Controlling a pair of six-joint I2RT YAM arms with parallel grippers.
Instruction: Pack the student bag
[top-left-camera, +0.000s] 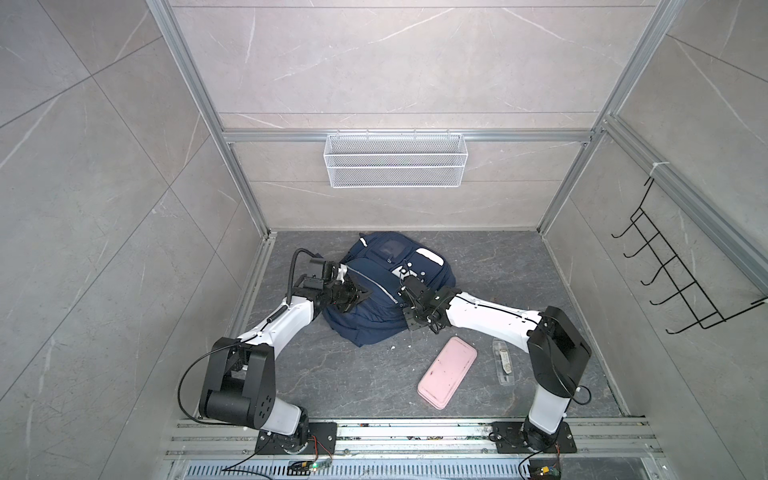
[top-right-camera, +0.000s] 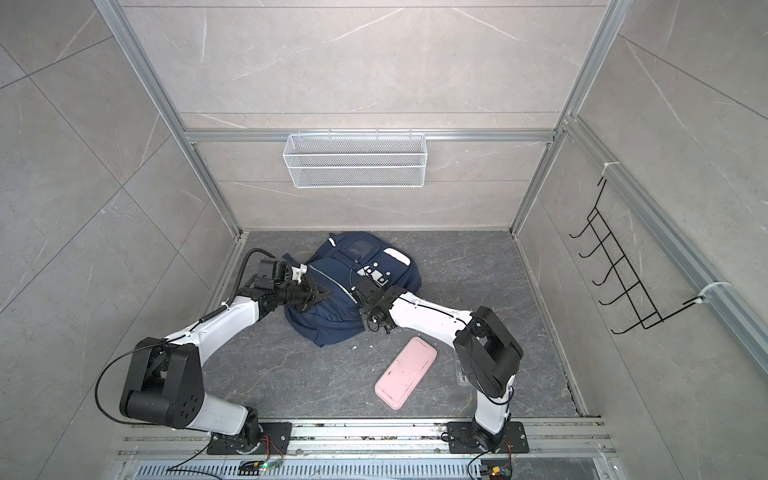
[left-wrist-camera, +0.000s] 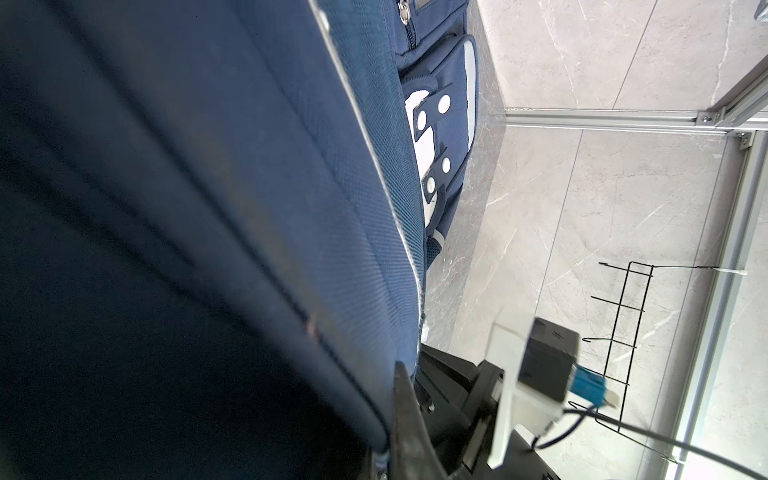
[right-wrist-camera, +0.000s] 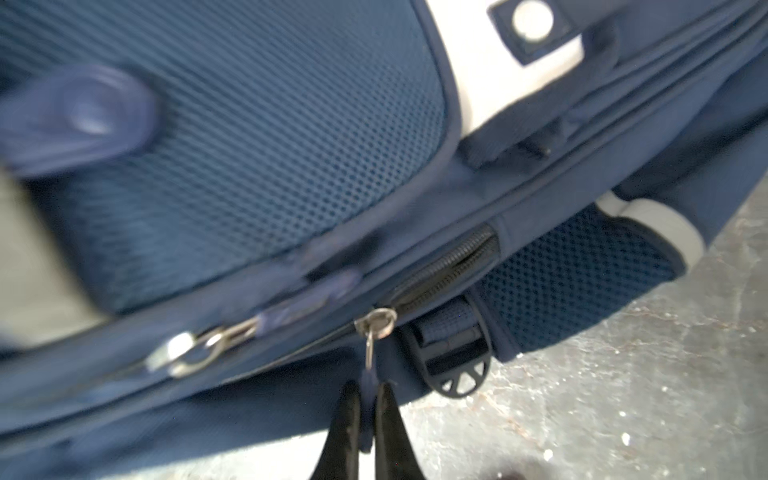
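Navy student bag lies flat at the desk's 12 o'clock; its contents are hidden. The right gripper pinches its zipper pull. The left gripper is closed, apparently on bag fabric at 9 o'clock. A pink case lies outside at 5 o'clock.

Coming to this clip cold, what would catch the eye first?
A large navy-blue fabric backpack lies at the back of the dark floor. The left gripper clamps its side while the right gripper pinches a metal zipper pull; a pink oblong case lies nearer the front.
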